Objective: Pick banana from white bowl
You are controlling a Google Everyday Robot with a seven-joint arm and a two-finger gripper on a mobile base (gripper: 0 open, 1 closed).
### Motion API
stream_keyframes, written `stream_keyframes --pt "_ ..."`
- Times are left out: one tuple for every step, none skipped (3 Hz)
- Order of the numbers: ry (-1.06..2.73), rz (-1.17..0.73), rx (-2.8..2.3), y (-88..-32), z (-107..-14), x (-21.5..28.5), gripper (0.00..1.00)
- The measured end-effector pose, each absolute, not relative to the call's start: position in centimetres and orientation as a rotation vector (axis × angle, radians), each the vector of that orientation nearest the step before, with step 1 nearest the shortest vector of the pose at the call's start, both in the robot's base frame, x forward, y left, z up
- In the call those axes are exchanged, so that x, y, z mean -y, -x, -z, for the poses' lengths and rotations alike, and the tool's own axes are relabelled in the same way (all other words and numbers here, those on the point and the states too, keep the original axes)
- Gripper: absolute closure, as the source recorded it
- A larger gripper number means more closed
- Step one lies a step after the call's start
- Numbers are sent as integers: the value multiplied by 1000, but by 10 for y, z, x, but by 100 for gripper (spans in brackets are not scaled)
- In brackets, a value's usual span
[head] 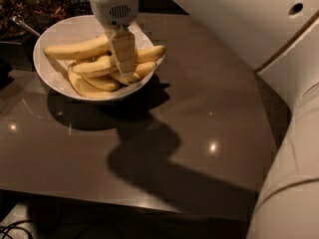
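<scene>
The white bowl (pixel 52 78) sits at the far left of the brown table and holds several pale-yellow bananas. The long banana (pixel 75 49) lies across the top of the pile, running from the bowl's left side toward its middle. A second long banana (pixel 149 53) points out over the right rim. My gripper (pixel 124 68) hangs straight down from its white wrist over the right part of the bowl, its tip down among the bananas, just right of the long banana's near end.
The brown table (pixel 199 113) stretches right and toward me from the bowl. My white arm (pixel 279 59) fills the right side. Dark clutter and a metal handle (pixel 22 26) lie behind the bowl at the left.
</scene>
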State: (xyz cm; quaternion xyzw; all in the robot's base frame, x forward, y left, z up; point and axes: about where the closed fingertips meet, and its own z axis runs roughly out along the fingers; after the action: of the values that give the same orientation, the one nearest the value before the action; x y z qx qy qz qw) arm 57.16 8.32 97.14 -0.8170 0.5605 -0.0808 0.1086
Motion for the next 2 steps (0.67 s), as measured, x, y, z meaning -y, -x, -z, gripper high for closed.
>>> stream_keyframes --pt "2427 255 -1649 -579 -963 -87 30" --pt "2448 263 -1650 -585 -955 -91 29"
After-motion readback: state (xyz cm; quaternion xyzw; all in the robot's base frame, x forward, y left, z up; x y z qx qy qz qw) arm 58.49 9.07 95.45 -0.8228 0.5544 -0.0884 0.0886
